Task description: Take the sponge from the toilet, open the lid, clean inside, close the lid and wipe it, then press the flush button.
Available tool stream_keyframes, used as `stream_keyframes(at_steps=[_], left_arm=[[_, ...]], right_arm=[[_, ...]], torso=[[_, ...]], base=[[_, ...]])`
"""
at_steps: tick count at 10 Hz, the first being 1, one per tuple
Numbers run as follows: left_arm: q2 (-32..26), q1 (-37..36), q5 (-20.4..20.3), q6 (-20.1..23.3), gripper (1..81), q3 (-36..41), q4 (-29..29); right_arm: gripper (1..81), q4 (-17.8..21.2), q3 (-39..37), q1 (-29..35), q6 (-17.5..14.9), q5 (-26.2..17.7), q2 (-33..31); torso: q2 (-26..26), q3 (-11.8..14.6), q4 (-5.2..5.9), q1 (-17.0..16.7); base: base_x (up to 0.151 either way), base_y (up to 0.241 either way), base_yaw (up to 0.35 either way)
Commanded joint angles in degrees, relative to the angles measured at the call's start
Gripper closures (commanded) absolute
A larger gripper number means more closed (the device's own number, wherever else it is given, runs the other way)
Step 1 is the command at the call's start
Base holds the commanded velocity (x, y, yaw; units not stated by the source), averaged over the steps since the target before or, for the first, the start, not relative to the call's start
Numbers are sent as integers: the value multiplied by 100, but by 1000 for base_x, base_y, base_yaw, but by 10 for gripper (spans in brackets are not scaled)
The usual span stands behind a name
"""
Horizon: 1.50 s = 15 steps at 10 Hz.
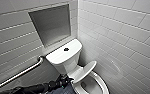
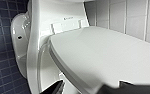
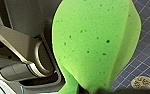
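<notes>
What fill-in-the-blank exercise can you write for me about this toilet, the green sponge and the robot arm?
1. The small round dark flush button sits on top of the white ceramic ____.
2. The bright green thick sponge hangs above a tiled floor coloured dark ____.
3. The left gripper is at the edge of the raised white oval plastic ____.
Missing words: tank; blue; lid.

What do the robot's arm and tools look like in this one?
The left arm is black and jointed, bulkier near the wrist. The left tool shows dark, angular parts. The right tool shows as a black tip beside the sponge.
</notes>
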Motion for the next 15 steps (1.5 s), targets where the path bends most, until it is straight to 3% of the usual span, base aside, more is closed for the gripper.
stream_keyframes(at_steps=[1, 2, 4, 7, 11, 15], left_arm=[[-170, -467, 717, 64, 10, 243, 631], [-346, -160, 1015, 126, 10, 524, 1132], [-880, 596, 1086, 451, 10, 1470, 2525], [-1285, 2071, 1077, 477, 10, 1693, 3941], [-1253, 3637, 963, 477, 10, 835, 4655], [-821, 4464, 638, 477, 10, 164, 5123]], right_arm=[[811, 26, -271, -92, -12, -507, 83], [811, 9, -394, -84, -21, -595, 163], [811, -17, -131, -49, -64, -937, 137], [811, -141, 658, -93, -56, -868, -153], [811, -114, 2160, 57, -38, -780, -1013], [811, -106, 3526, 399, 6, -683, -2035]], torso=[[0, 0, 0, 0], [2, 0, 0, 0], [2, 0, 0, 0], [2, 0, 0, 0], [0, 0, 0, 0], [-2, 0, -2, 0]], base=[[0, 0, 0], [0, 0, 0], [0, 0, 0], [0, 0, 0], [0, 0, 0], [0, 0, 0]])
